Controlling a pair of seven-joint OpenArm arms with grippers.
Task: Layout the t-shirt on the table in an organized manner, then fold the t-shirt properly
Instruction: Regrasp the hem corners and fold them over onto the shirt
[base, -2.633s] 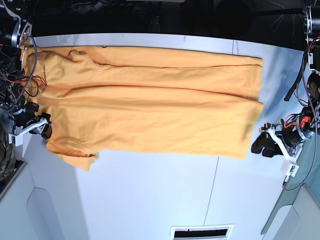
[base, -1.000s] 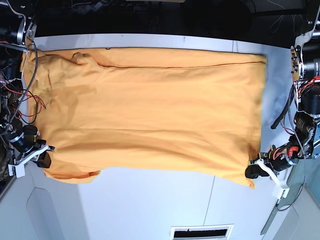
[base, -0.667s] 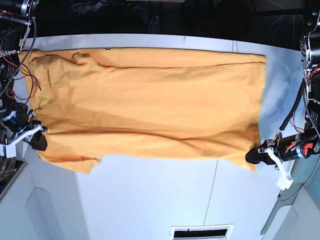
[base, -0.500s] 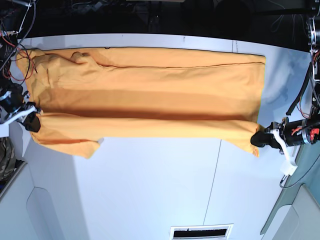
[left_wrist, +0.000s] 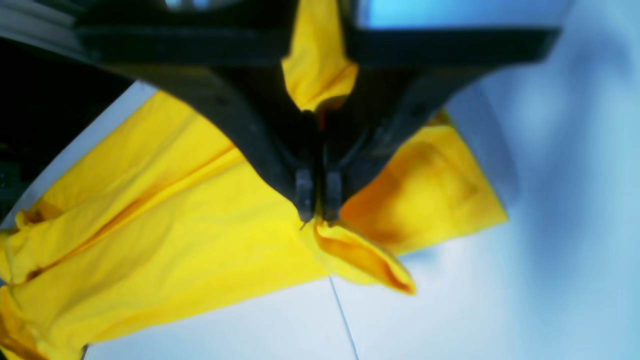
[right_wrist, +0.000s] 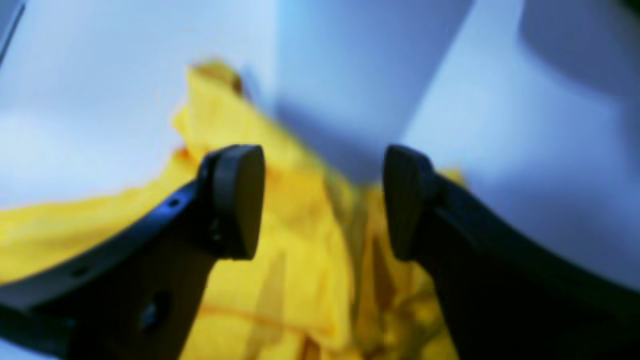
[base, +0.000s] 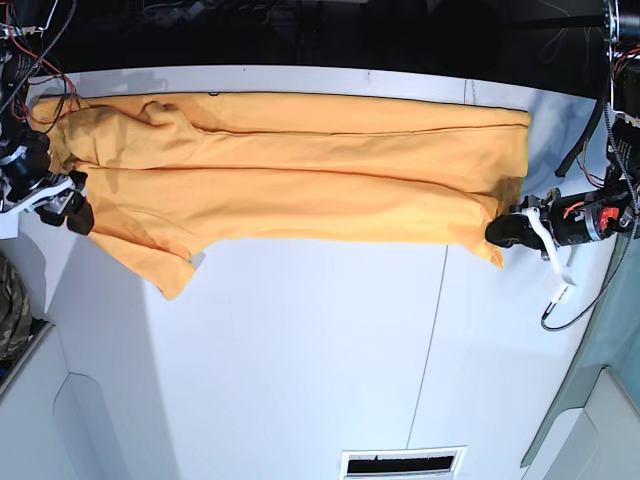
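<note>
- The t-shirt (base: 290, 175) lies across the far half of the table (base: 320, 350) as a long band, folded lengthwise, plain side up; one sleeve corner hangs toward the near side at the base view's left end.
- The left gripper (left_wrist: 318, 212) is pressed together on a corner of the cloth; in the left wrist view a small fold of fabric sticks out below the tips and more cloth shows above them; in the base view it sits at the shirt's right end.
- The right gripper (right_wrist: 322, 200) has its pads (right_wrist: 240, 200) spread wide apart, with the yellow cloth seen between them; the view is blurred; in the base view it is just beside the shirt's left end.
- A thin dark seam (base: 432, 330) crosses the white tabletop.
</note>
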